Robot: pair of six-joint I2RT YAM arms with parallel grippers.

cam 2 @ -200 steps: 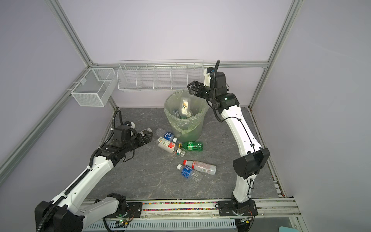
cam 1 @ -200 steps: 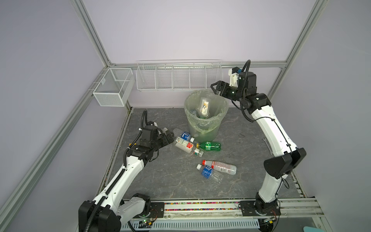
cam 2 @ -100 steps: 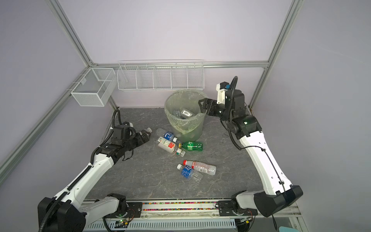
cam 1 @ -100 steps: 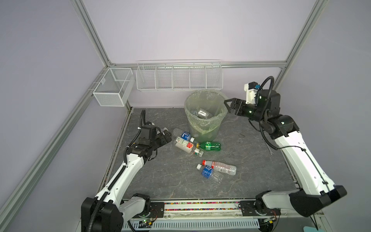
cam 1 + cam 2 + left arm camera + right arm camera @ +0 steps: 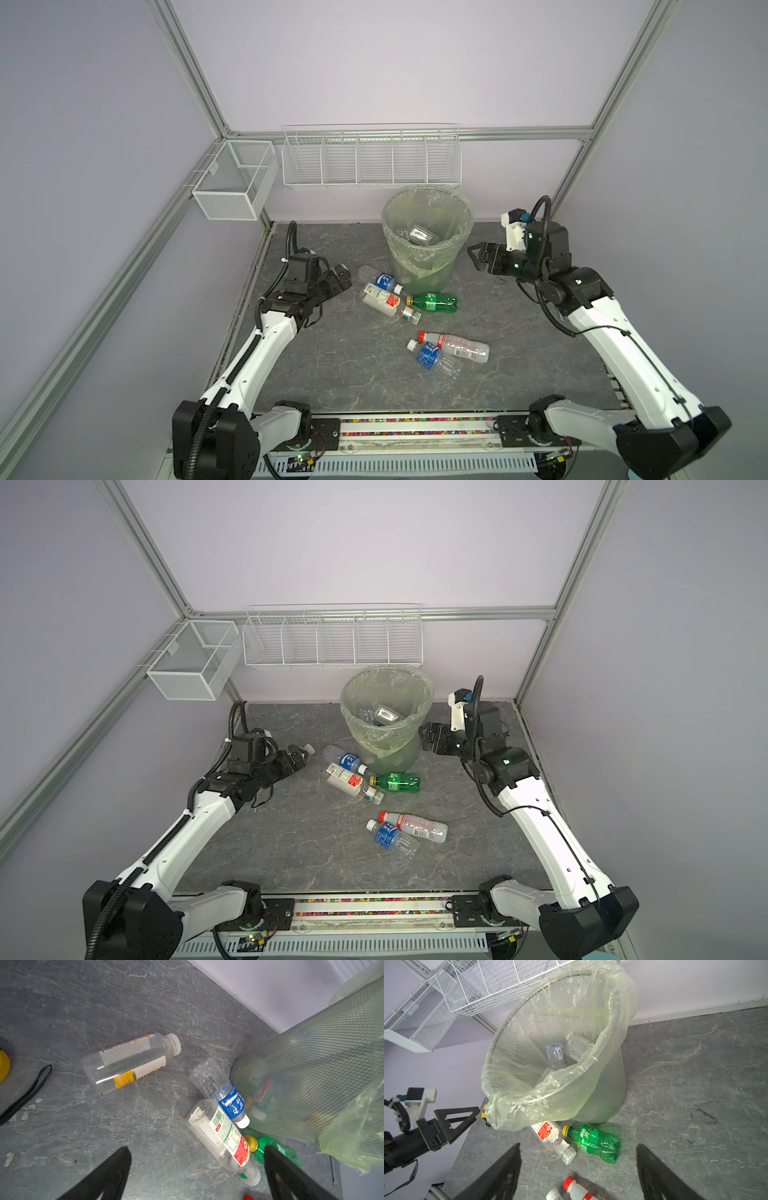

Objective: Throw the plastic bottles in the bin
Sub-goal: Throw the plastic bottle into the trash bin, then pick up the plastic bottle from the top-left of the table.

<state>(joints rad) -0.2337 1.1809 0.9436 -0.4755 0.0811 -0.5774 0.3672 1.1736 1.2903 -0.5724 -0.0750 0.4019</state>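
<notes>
hanging empty in a top view, right gripper (image 5: 475,257) faces the bin (image 5: 419,270), jaws apart. left wrist: left gripper (image 5: 196,1148) spread wide, yellow-label bottle (image 5: 126,1061) just ahead, likely for grabbing. right wrist: green bottle (image 5: 593,1142) lies ahead.

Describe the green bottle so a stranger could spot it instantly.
Find the tall pale-green bin at the back of the grey table. At its foot, on the front side, the green bottle lies on its side. It alone is green with a yellow cap; the bottles beside it are clear.
</notes>
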